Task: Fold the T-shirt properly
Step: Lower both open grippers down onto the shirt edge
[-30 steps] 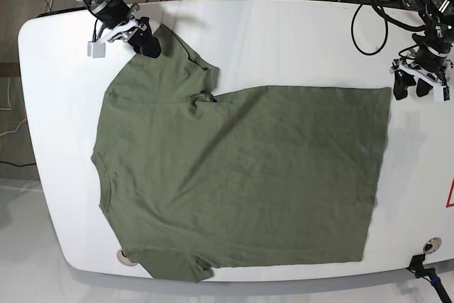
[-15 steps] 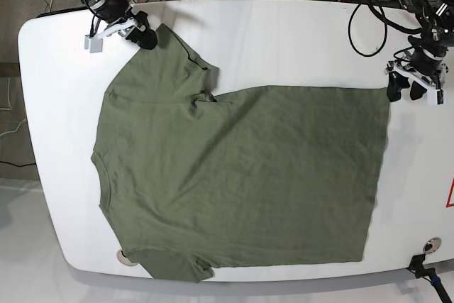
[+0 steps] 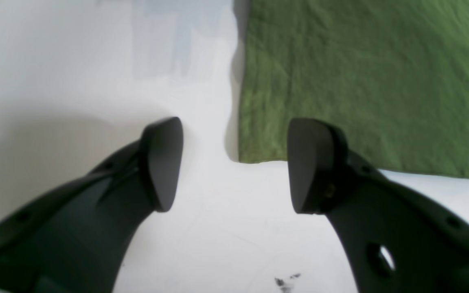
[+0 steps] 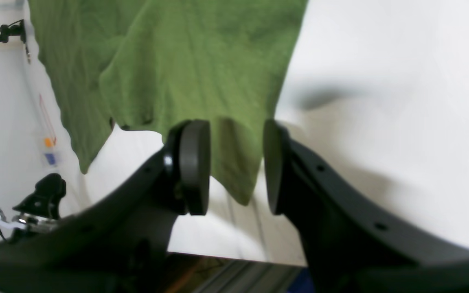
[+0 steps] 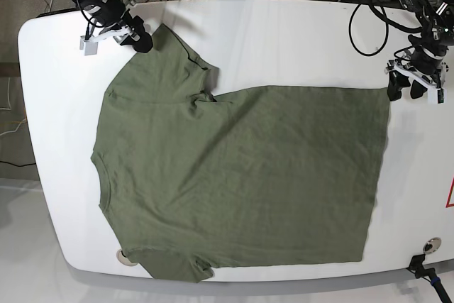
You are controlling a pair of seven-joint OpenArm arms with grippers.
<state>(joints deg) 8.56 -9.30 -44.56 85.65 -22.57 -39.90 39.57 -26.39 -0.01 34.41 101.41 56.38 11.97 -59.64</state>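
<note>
The T-shirt [image 5: 241, 175] lies flat across most of the white table [image 5: 298, 40] in the base view, olive green, its neckline at the left edge of the cloth and its straight hem running down the right side. One sleeve reaches up toward the upper left of the frame; the other sits at the bottom, partly over the table's near edge.

My right gripper [image 5: 142, 39] is at the upper left of the base view, at the tip of that upper sleeve. In my right wrist view the gripper [image 4: 236, 167] has its two dark pads set narrowly apart, and a pointed corner of the green sleeve [image 4: 202, 81] hangs down into the gap between them. The pads do not press on the cloth, so I hold nothing there; the fingers straddle the sleeve tip with a little room on either side.

My left gripper [image 5: 406, 89] is at the upper right of the base view, just beside the top corner of the hem. In my left wrist view the gripper [image 3: 234, 162] is spread wide, white table showing between the fingers, and the corner of the shirt [image 3: 364, 81] fills the upper right of that frame. The hem corner sits in the gap, nearer my right-hand fingertip [image 3: 307, 162] in that picture, and casts a thin shadow on the table along its edge
</note>
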